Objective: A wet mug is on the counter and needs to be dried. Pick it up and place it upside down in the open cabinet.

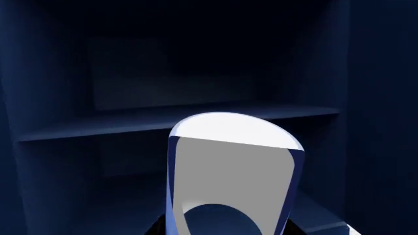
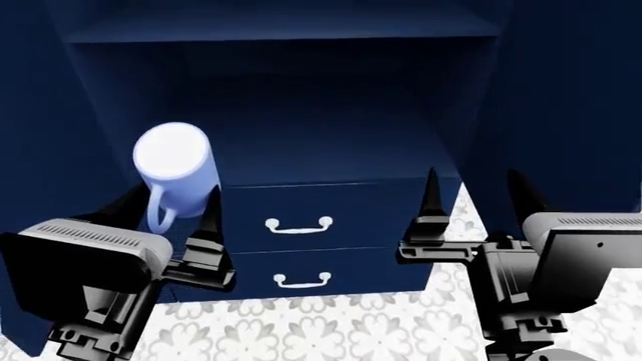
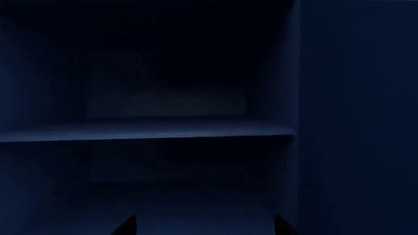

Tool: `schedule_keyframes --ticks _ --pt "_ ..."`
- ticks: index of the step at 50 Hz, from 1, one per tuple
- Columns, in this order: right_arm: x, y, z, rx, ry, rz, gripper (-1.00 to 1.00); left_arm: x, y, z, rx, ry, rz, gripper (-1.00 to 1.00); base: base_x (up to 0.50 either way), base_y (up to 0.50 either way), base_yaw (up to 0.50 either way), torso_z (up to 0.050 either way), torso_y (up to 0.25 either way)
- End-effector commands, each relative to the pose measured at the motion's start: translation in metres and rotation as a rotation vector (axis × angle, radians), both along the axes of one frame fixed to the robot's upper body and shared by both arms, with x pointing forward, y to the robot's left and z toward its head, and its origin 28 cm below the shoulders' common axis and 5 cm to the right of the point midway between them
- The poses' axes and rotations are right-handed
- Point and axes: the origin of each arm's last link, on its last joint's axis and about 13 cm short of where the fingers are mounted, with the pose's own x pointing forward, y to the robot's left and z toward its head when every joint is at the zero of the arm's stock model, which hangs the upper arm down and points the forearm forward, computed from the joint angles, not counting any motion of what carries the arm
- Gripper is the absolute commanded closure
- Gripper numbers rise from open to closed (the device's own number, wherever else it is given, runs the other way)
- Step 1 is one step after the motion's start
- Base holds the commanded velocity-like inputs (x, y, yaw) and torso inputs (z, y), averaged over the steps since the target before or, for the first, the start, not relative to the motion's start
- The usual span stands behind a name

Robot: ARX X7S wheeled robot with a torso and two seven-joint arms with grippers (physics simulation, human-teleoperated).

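My left gripper (image 2: pixel 171 218) pinches the mug (image 2: pixel 173 169) by its smooth, rigid, probably slippery wall, base up, while my right gripper (image 2: pixel 473 197) is spread empty.

All three views face the open cabinet (image 2: pixel 301 113) closely

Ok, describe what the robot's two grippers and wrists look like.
Both match: the left gripper and right gripper each have two slim black tapering fingers on a black angular bracket. Behind each sits a boxy black wrist housing with a light grey ribbed top. No cables or markings show.
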Motion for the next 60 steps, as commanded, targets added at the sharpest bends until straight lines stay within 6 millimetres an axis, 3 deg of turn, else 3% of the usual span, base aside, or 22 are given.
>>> schedule_keyframes --ticks 1,11,17,23,31,46,60 --pt "0.000 0.001 0.000 0.002 -0.005 0.000 -1.00 0.000 0.000 0.002 -0.014 -0.010 0.004 1.00 0.51 0.12 0.00 0.000 0.010" --pt "0.001 0.001 -0.005 0.008 0.001 0.009 -1.00 -0.003 0.000 0.003 -0.015 -0.014 0.003 1.00 0.51 0.12 0.00 0.000 0.001" --pt "0.000 0.000 -0.008 0.034 0.000 -0.009 -1.00 -0.003 -0.002 0.014 -0.020 -0.029 -0.002 1.00 0.17 0.03 0.00 0.000 0.002" --pt "0.001 -0.001 -0.008 0.052 0.031 -0.006 -1.00 -0.001 -0.007 0.039 -0.028 -0.053 -0.024 1.00 0.00 0.00 0.00 0.000 0.000" --pt "0.002 -0.001 -0.007 0.053 0.040 -0.005 -1.00 0.006 -0.014 0.088 -0.022 -0.081 -0.064 1.00 0.00 0.00 0.00 0.001 0.000" --pt "0.004 -0.001 -0.007 0.028 0.064 -0.012 -1.00 0.049 -0.028 0.173 -0.010 -0.084 -0.087 1.00 0.00 0.00 0.00 0.000 0.001" --pt "0.005 -0.001 -0.009 0.019 0.085 0.019 -1.00 0.076 -0.030 0.198 -0.037 -0.053 -0.052 1.00 0.11 -0.01 0.00 0.000 0.000"
